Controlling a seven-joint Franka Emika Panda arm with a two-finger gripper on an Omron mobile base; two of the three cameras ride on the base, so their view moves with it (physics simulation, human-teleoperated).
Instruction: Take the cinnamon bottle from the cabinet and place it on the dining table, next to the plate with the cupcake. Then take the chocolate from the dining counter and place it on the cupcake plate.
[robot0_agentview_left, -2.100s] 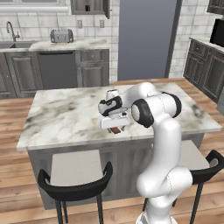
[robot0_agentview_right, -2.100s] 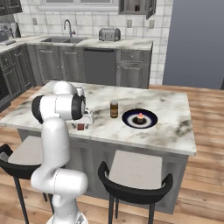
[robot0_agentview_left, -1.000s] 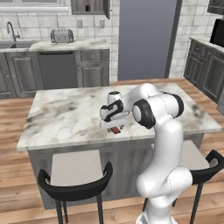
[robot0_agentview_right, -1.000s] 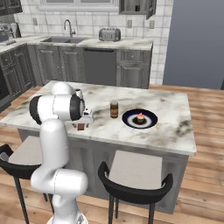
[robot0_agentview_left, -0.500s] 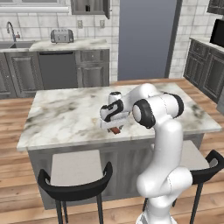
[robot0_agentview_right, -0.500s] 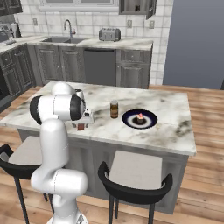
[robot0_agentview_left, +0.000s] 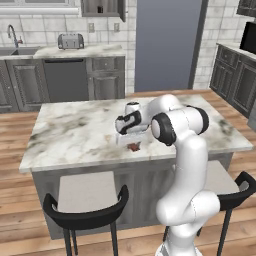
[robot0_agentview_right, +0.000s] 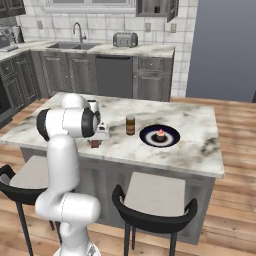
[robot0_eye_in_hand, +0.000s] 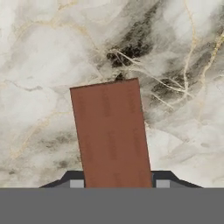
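Our end effector (robot0_eye_in_hand: 118, 183) squeezes the chocolate (robot0_eye_in_hand: 111, 133) on the tabletop (robot0_eye_in_hand: 43, 52). We should lift straight up, then carry it gently to the plate (robot0_agentview_right: 148, 133).

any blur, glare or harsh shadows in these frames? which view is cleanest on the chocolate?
Hand view: sharpest, the flat brown chocolate bar shows crisp edges, flat even light, no glare, bottom cropped. Left base view: soft and low-detail, the chocolate is a small dark smudge under the gripper on the white marble counter. Right base view: equally soft; the dark round plate reads clearly; no harsh shadows.
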